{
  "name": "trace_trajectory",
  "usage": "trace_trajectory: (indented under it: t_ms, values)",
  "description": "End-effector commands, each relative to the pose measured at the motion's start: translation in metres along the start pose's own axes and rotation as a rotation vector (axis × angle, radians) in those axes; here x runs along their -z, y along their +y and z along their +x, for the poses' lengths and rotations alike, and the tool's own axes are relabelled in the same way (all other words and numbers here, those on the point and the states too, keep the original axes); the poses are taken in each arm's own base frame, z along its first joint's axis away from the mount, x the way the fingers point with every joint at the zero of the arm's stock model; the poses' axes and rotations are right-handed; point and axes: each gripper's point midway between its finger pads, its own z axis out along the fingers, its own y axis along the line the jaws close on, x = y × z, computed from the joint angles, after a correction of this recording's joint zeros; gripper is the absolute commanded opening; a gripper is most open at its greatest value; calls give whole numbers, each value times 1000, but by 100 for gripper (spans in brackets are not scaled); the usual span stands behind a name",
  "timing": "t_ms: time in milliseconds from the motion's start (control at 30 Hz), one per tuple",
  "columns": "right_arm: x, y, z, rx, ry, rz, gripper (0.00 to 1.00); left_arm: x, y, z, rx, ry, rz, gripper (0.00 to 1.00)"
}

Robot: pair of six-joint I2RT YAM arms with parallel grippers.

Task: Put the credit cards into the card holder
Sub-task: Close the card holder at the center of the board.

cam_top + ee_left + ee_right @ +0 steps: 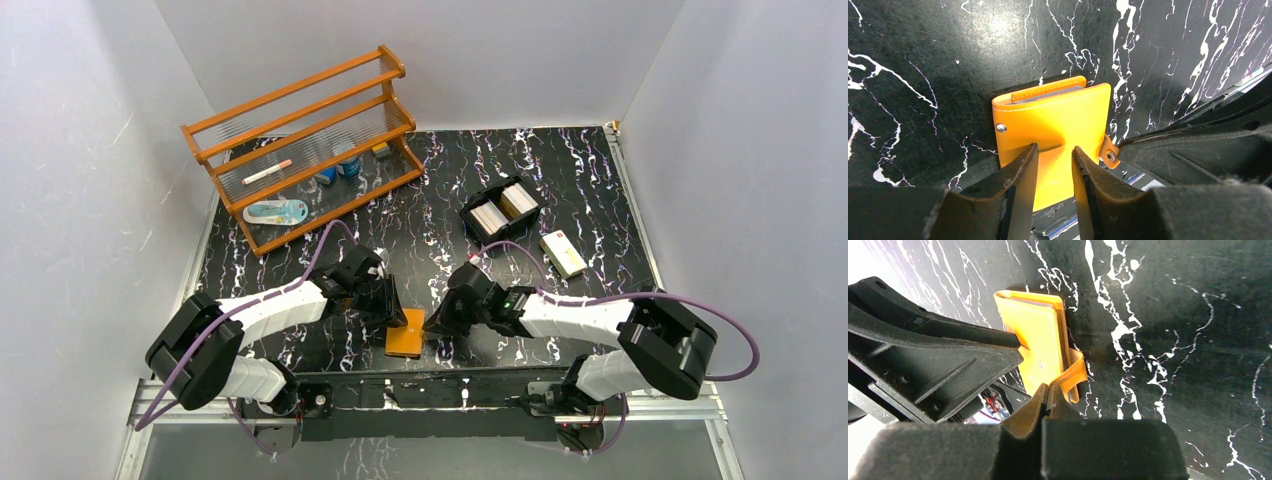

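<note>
Found the card holder (404, 335) closed and flat on the desk (560, 160), bottom centre of the top view, between the two arms at the near edge. Saw its long axis running roughly up the frame, away from the bases. Noted the left fingers (1020, 185) parted, tips down on the cover, seemingly clamping nothing. Noted the right fingers (1035, 410) clenched on the snap tab (1072, 374) sticking out from the holder's right edge, toward that arm. Judged the tab the crux: a pull rightward, away from the pressed cover, needed to open the booklet. Spotted the credit cards (505, 205) well apart, upper right, standing in a black tray (470, 213).
</note>
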Motion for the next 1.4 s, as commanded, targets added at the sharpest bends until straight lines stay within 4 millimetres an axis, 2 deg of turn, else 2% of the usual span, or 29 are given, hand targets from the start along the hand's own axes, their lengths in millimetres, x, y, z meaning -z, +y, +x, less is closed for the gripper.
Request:
trace_trajectory:
  t_ms: [0, 267, 467, 567, 700, 767, 833, 967, 1067, 1167, 1367]
  values:
    - [3, 17, 4, 113, 17, -28, 0, -6, 39, 11, -2, 1, -148, 31]
    - [6, 25, 7, 240, 39, -37, 0, -12, 62, 12, 0, -14, -241, 30]
    - [6, 29, 6, 288, 43, -36, 0, -14, 66, 12, 11, -17, -259, 29]
    - [2, 32, 7, 300, 55, -47, 0, -11, 57, 12, 34, -22, -224, 30]
    - [-9, 26, 6, 313, 64, 2, 0, 4, 21, 7, 97, -47, -73, 42]
    - [-17, 20, 7, 318, 78, 44, 0, 13, 11, 4, 112, -66, -33, 45]
    - [-20, 16, 6, 321, 80, 64, 0, 21, 11, 3, 114, -77, -49, 46]
    - [-19, 17, 5, 320, 69, 57, 0, 27, 28, 4, 109, -98, -126, 48]
    - [-17, 21, 3, 319, 55, 49, 0, 22, 32, 10, 112, -74, -124, 50]
    - [-16, 24, 2, 306, 50, 46, 0, 14, 27, 13, 115, -50, -77, 53]
    - [-21, 29, 0, 285, 44, 47, 0, 4, 23, 20, 100, -14, -20, 52]
